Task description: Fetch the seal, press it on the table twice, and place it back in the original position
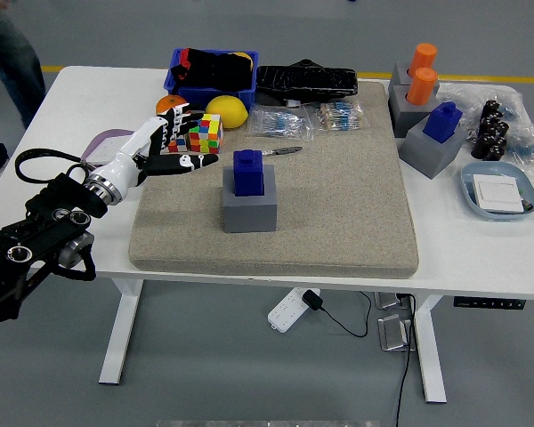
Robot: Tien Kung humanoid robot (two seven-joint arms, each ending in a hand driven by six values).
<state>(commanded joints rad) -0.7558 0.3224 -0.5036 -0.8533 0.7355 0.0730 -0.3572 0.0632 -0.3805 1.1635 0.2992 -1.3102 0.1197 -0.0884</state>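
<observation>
Head view: blue seal stands upright in grey holder; left hand spread, empty.

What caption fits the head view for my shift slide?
Left hand open above the beige mat, reaching toward the blue seal seated in its grey holder.

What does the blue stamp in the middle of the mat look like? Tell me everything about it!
The blue stamp is a blocky, plastic-looking seal with a small knob on top. It stands upright in a grey holder in the middle of the beige mat, its lower part hidden inside. Only the holder touches it. The robot's left hand is open to its left, not touching it.
</observation>
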